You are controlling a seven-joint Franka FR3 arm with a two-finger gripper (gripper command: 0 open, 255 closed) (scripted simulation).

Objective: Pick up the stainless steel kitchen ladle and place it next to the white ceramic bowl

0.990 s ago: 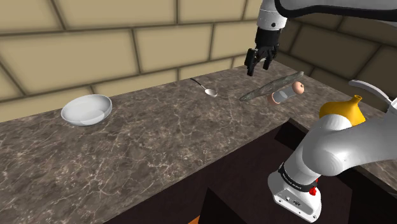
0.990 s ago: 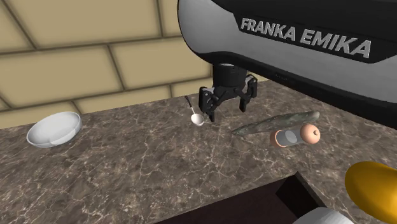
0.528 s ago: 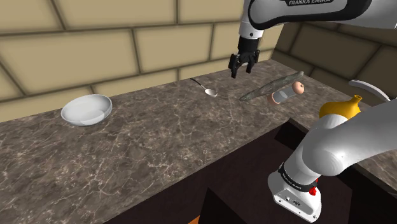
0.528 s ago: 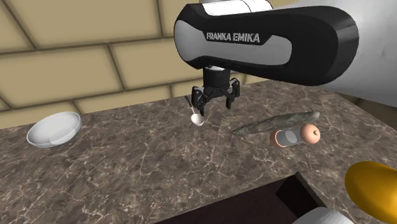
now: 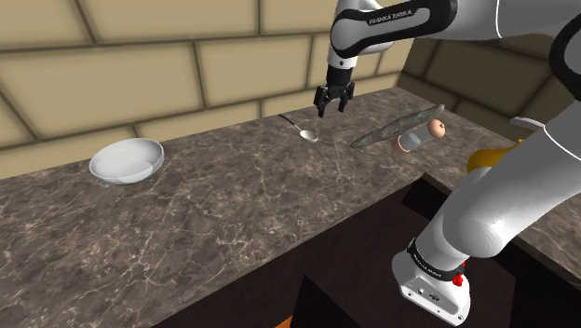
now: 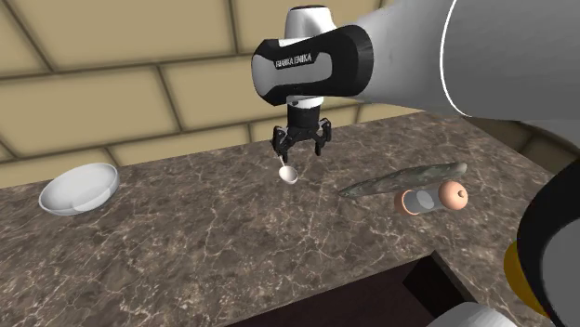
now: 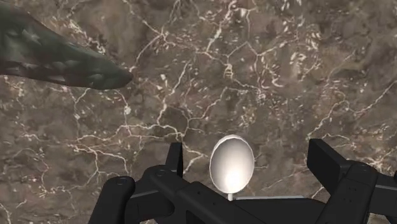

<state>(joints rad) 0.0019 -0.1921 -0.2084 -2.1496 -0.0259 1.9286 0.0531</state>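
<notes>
Wrist view: ladle (image 7: 232, 163) under gripper (image 7: 248, 154)

Polished stone, bright metal, matt black.
The ladle (image 7: 231, 163) looks like smooth, mirror-bright metal. The countertop (image 5: 233, 205) is dark brown marble with pale veins and a faint sheen. The bowl (image 5: 127, 159) is glossy white, the gripper (image 6: 299, 152) matt black, and the wall (image 5: 140, 65) flat tan block.
</notes>
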